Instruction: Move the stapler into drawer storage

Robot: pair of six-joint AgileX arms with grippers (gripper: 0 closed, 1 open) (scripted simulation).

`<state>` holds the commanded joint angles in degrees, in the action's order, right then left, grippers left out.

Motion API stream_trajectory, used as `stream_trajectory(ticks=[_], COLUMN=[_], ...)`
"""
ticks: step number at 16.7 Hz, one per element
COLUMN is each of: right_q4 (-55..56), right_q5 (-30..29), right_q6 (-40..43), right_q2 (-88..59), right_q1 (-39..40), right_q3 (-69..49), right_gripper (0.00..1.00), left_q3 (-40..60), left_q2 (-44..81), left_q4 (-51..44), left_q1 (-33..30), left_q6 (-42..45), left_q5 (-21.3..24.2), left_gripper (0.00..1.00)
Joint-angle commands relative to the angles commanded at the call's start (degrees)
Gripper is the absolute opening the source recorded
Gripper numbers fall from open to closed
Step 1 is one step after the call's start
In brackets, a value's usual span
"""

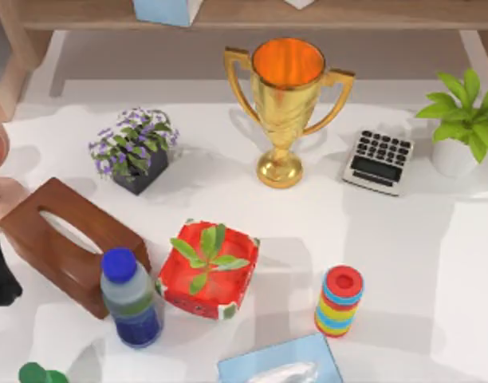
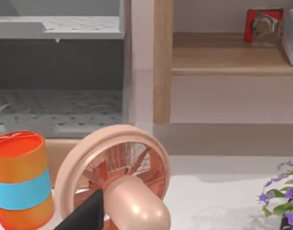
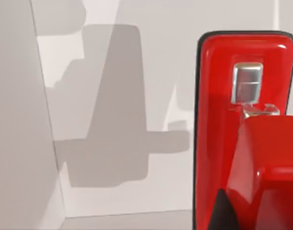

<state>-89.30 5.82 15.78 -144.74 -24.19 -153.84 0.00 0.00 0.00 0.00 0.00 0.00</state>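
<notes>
Rendered office desk setting: white table (image 1: 403,263) bearing calculator (image 1: 378,162), gold trophy (image 1: 287,105), tissue box (image 1: 68,243), potted plants; wooden shelving (image 1: 252,14) along the frame's top.

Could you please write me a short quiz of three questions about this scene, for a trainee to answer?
1. True or false: the gold trophy stands upright on the table.
2. In the top view, which thing lies to the right of the trophy? A) the calculator B) the wooden tissue box C) the purple flowers
3. Fill in: in the right wrist view, the stapler is glossy ____.

Key: 1 true; 2 A; 3 red.
</notes>
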Motion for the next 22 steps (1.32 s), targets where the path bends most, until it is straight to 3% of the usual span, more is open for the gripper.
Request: stream_trajectory(ticks=[14,22], right_q4=[5.2,5.2], right_q5=[-4.9,-4.9], right_q6=[4.6,4.6], right_q2=[-4.1,-4.1], right_q1=[2.1,2.1], right_q3=[10.1,10.1], right_gripper=[0.00,0.60], left_q3=[0.0,0.0], left_q2=[0.0,0.0], left_q4=[0.0,0.0], left_q1=[0.0,0.0], left_q6=[0.0,0.0], left_q5=[0.0,0.0], left_gripper=[1.00,1.00])
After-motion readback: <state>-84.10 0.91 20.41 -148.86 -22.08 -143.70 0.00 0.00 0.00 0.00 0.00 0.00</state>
